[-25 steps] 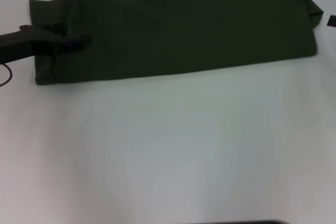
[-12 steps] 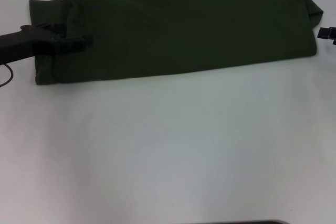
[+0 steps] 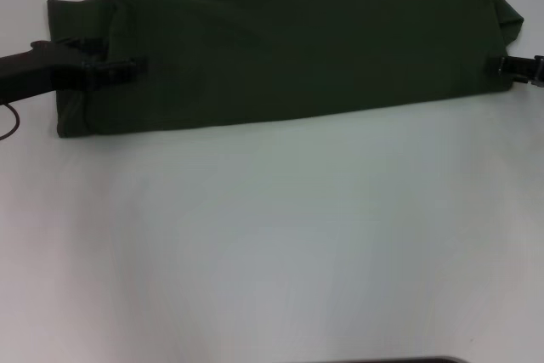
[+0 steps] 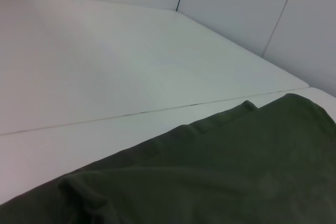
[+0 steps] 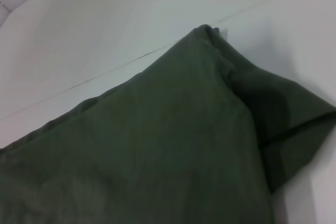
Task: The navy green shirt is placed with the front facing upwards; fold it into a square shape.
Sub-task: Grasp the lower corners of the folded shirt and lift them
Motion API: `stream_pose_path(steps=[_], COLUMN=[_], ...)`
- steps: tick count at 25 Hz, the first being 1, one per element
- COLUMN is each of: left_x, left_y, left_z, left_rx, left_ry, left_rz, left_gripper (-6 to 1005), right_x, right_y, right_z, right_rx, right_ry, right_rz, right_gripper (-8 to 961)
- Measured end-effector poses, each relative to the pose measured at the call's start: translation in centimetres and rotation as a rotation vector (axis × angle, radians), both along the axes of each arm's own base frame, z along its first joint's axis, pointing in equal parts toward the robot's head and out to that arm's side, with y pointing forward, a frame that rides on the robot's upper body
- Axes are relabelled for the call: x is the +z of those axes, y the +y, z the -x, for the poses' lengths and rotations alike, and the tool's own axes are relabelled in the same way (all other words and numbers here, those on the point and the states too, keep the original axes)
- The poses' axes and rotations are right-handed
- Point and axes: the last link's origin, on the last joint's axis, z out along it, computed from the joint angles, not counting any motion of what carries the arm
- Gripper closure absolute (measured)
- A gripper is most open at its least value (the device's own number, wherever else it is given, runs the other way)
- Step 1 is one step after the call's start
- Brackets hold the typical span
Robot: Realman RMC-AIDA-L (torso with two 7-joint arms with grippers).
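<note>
1. The dark olive-green cotton shirt (image 3: pixel 289 44), folded into a long band, lies across the far side of the white bench (image 3: pixel 280 244).
2. Left tool (image 3: pixel 127 65) sits over its left end, right tool (image 3: pixel 497 65) at its right edge; I can't tell either's grip.

Dark olive-green shirt (image 3: pixel 297 48), folded into a long flat band, lying across the 12 o'clock part of the white surface, tilted up toward 2 o'clock, sleeve flap poking out at its 2 o'clock corner, no lettering showing
</note>
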Motion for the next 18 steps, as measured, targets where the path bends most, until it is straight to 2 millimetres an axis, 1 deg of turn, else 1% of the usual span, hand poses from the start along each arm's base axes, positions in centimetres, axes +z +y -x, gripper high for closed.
stream_pose_path(steps=[8,18], left_x=[-0.02,-0.05], left_y=[0.08,0.13], left_z=[0.21,0.26], left_rx=[0.011,0.014], left_ry=[0.005,0.007], left_rz=[-0.01,-0.014], left_gripper=[80,79], right_x=[-0.54,-1.12], right_y=[0.67,0.65], right_z=[0.76,0.6], right_rx=[0.019,0.005], right_ry=[0.003,0.005], right_rz=[0.003,0.012], right_gripper=[312,391])
